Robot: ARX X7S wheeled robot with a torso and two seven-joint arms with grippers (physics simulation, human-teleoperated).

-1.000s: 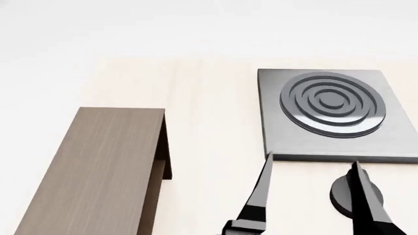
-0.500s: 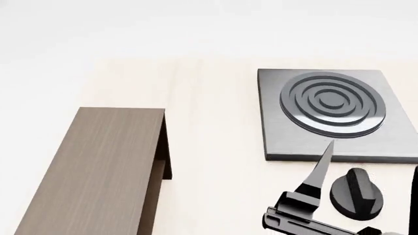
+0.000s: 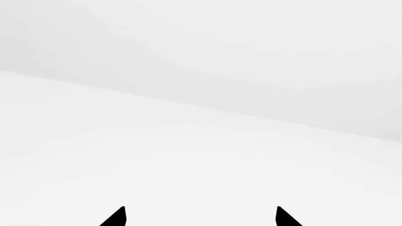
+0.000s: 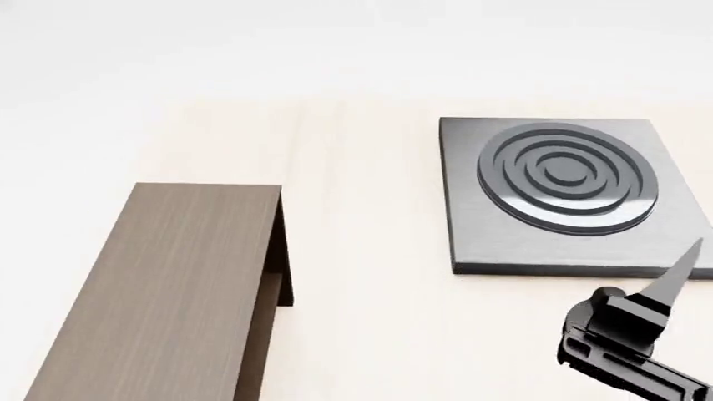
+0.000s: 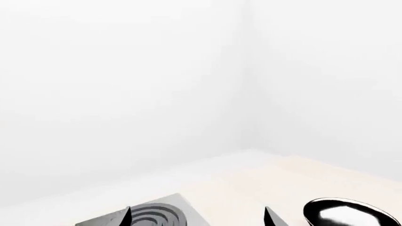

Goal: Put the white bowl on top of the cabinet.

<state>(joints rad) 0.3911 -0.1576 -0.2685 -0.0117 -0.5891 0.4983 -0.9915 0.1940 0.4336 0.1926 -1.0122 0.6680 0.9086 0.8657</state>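
Right gripper (image 5: 197, 216): fingertips spread apart, empty, over the table (image 4: 356, 251) beside the stove plate (image 4: 557, 180). Left gripper (image 3: 201, 216): tips apart, empty. White bowl not visible (only a black pan (image 5: 345, 214) nearby). Cabinet (image 4: 167, 284) lies at 9 o'clock, well apart.

In the head view the right hand (image 4: 682, 267) sits at the lower right corner of the frame, its dark wrist block below one black tapered finger that slants up toward the right edge; the second finger is out of frame; in each wrist view two black fingertips stand well apart at the bottom edge, gripping nothing: left hand (image 3: 201, 217), right hand (image 5: 199, 217).
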